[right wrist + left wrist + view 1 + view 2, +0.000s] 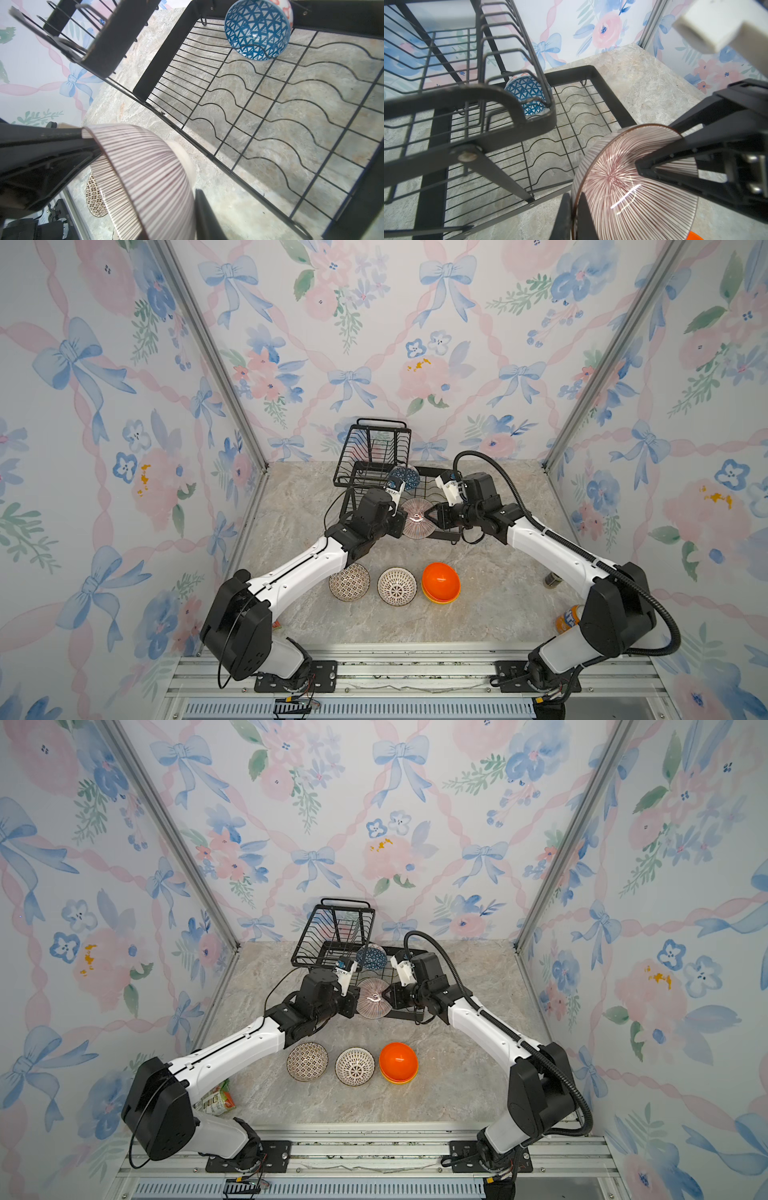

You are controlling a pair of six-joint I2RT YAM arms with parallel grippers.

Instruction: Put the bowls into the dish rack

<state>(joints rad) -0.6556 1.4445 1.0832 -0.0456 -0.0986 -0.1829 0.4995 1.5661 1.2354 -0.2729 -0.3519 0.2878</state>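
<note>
By the front edge of the dish rack (pixel 500 133), the pink striped bowl (pixel 417 517) is held on edge, likely to suit a base slot. The left gripper (pixel 573 199) pinches its rim. The right gripper (pixel 428 516) straddles the opposite wall, jaws seemingly touching, probably for a handover. The blue triangle-patterned bowl (pixel 257 31) already leans in the rack's rear slots. Before the rack sit the darker lattice bowl (pixel 349 581), the paler lattice bowl (pixel 397 586) and the orange bowl (pixel 440 580), nested in the yellow bowl (pixel 441 600).

One bowl (pixel 406 476) in the dish rack (pixel 376 423); second bowl (pixel 417 519) at its front; bowl row (pixel 397 586) nearer.
</note>
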